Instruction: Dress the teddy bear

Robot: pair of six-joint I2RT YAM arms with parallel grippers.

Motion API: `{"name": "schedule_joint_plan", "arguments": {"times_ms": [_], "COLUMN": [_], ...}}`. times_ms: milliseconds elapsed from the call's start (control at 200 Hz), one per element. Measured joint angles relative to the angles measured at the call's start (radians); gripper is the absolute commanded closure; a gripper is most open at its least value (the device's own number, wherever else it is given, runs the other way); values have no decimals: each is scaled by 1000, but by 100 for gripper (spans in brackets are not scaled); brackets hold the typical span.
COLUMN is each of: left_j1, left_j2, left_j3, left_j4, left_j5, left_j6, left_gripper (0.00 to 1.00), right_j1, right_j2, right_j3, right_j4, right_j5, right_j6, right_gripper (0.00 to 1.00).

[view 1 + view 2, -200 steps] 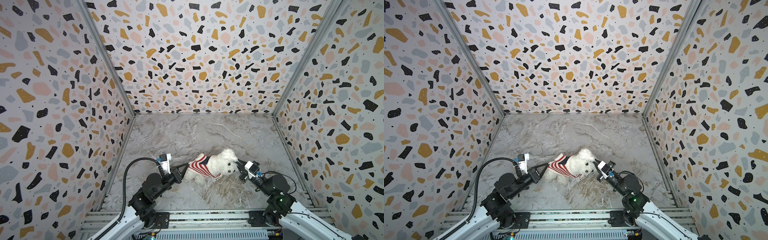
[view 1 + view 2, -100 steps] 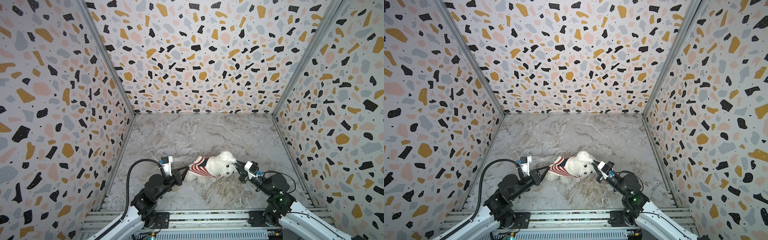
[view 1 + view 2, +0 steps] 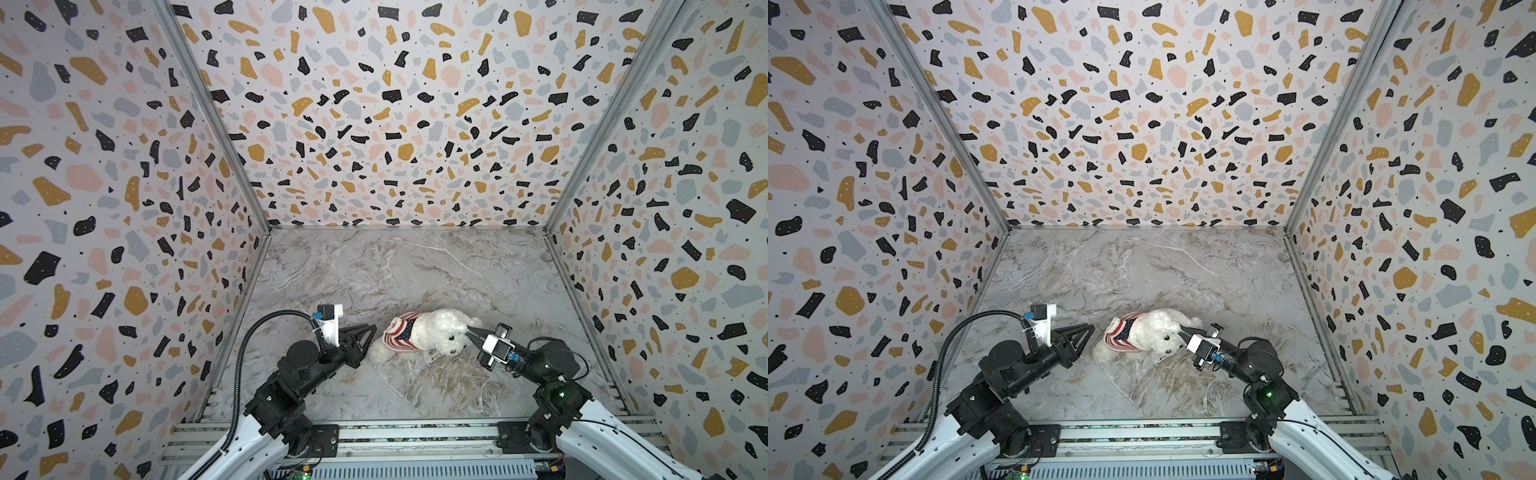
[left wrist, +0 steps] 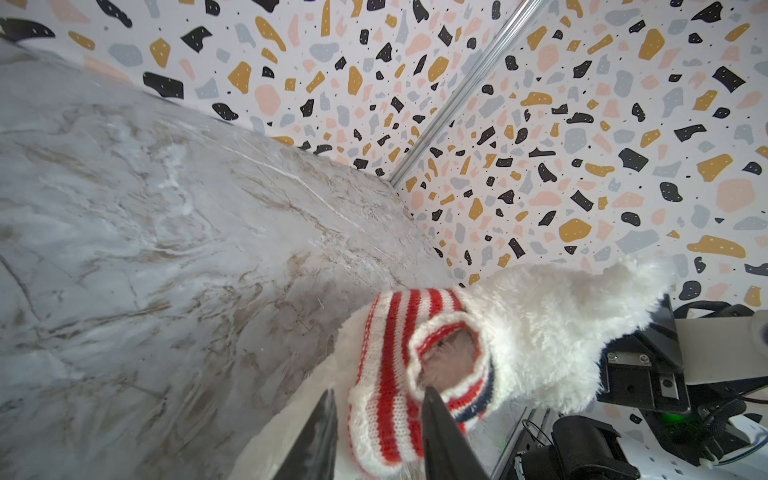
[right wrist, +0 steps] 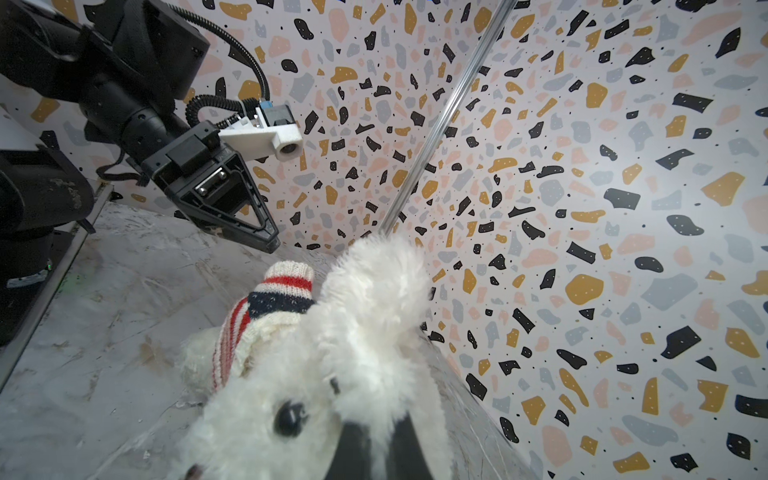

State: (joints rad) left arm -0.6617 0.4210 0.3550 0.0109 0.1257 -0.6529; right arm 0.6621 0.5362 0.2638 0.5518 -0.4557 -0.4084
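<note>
The teddy bear (image 3: 440, 332) (image 3: 1154, 332), white and fluffy, is held up above the marble floor with its head to the right. A red-and-white striped sweater (image 3: 401, 334) (image 3: 1121, 334) with a navy band covers its torso. My left gripper (image 3: 374, 328) (image 3: 1092, 327) stands open just left of the sweater's hem; in the left wrist view its jaws (image 4: 380, 390) frame the sweater (image 4: 386, 353) without pinching it. My right gripper (image 3: 469, 330) (image 3: 1181, 328) is shut on the fur of the bear's head (image 5: 249, 415), with its fingertips (image 5: 380, 419) buried in fluff.
Terrazzo-patterned walls (image 3: 386, 124) enclose the marble floor (image 3: 395, 270) on three sides. A metal rail (image 3: 415, 432) with both arm bases runs along the front edge. The left arm's black cable (image 3: 266, 324) loops near the left wall.
The bear has come out of its stretched pose, still raised above the floor. My left gripper has let go of the sweater hem, opened and drawn back a little. The right gripper keeps its grip.
</note>
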Motion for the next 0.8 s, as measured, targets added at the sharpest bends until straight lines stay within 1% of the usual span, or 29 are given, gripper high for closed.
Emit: {"name": "schedule_joint_plan", "arguments": {"times_ms": [55, 125, 175, 310, 486, 661, 801], "left_j1": [0, 0, 0, 0, 0, 0, 0], "left_j2": [6, 26, 47, 90, 112, 105, 71], "left_j3": [31, 62, 77, 92, 92, 92, 98], "left_j4": [-31, -60, -74, -103, -114, -116, -154], "left_j5": [4, 14, 27, 68, 126, 184, 181], "left_j6": [26, 48, 64, 86, 89, 87, 90], "left_gripper": [86, 95, 100, 100, 100, 100, 100], "right_j1": [-9, -10, -10, -10, -10, -9, -9], "right_j2": [30, 65, 79, 97, 113, 134, 132], "right_j3": [24, 49, 59, 85, 108, 115, 115], "right_j4": [0, -1, 0, -12, -16, -21, -21], "right_j5": [-38, -81, -111, -179, -233, -244, -239], "right_j6": [-20, -39, -48, -74, -96, -118, -132], "right_gripper": [100, 100, 100, 100, 100, 100, 100]}}
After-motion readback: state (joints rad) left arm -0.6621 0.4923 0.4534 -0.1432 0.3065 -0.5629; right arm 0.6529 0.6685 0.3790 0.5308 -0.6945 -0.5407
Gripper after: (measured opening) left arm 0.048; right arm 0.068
